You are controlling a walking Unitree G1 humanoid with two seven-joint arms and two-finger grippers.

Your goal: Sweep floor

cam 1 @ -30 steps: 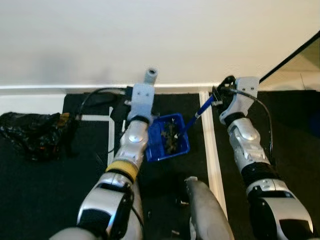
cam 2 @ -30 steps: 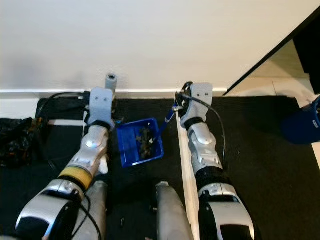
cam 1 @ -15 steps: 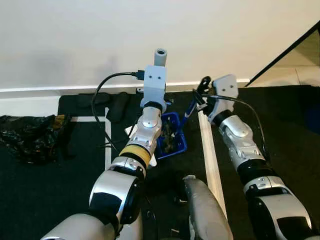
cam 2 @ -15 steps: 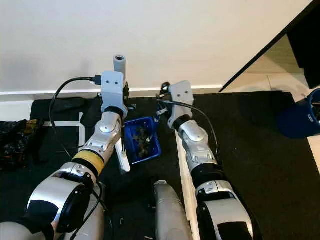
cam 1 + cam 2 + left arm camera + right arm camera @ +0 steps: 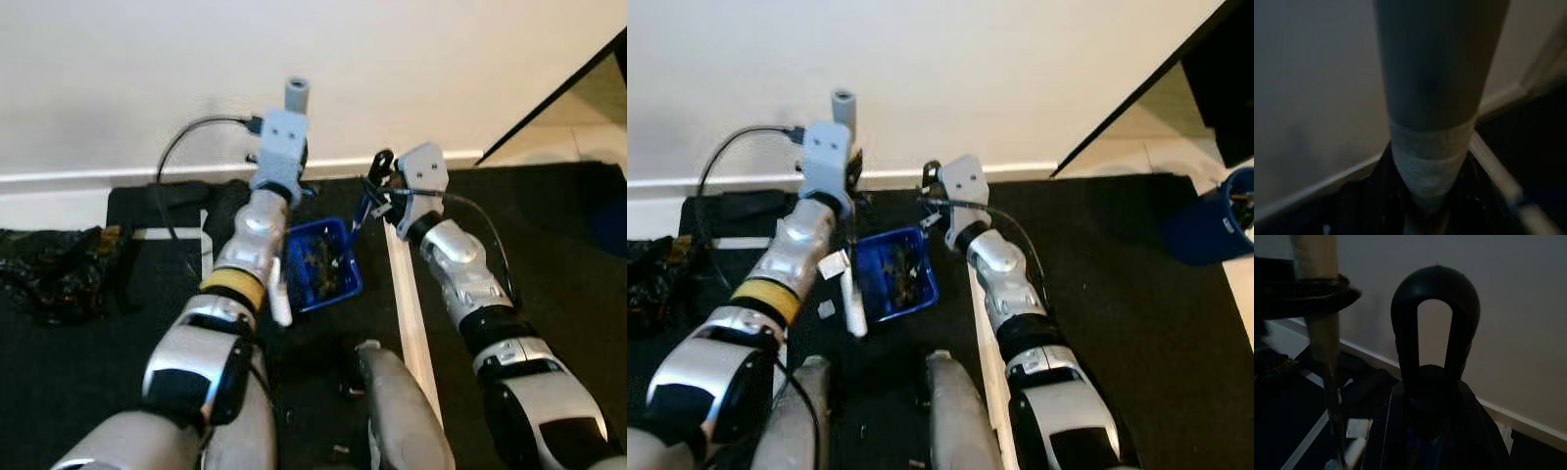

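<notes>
I'm looking down at a black carpeted floor (image 5: 88, 392) marked with strips of white tape (image 5: 411, 323), ending at a white skirting board (image 5: 59, 178) under a plain cream wall (image 5: 147, 69). A crumpled black plastic bag (image 5: 44, 269) lies on the floor far to my left, and a round dark blue bin (image 5: 1215, 215) stands well off to the right, cut by the frame edge.

The wrist views are dim. In the left one a grey broom handle (image 5: 1435, 98) runs straight down the middle. I take the left gripper (image 5: 279, 171) to be clamped around that handle, though its fingers are hidden behind the wrist housing. The handle's lower white section (image 5: 850, 299) drops beside the dustpan.

The right gripper (image 5: 377, 181) is closed on the black looped handle end (image 5: 1435, 333) of the blue plastic dustpan (image 5: 318, 264). The pan sits between my arms on the floor, holding a dark heap of debris (image 5: 313, 259).
</notes>
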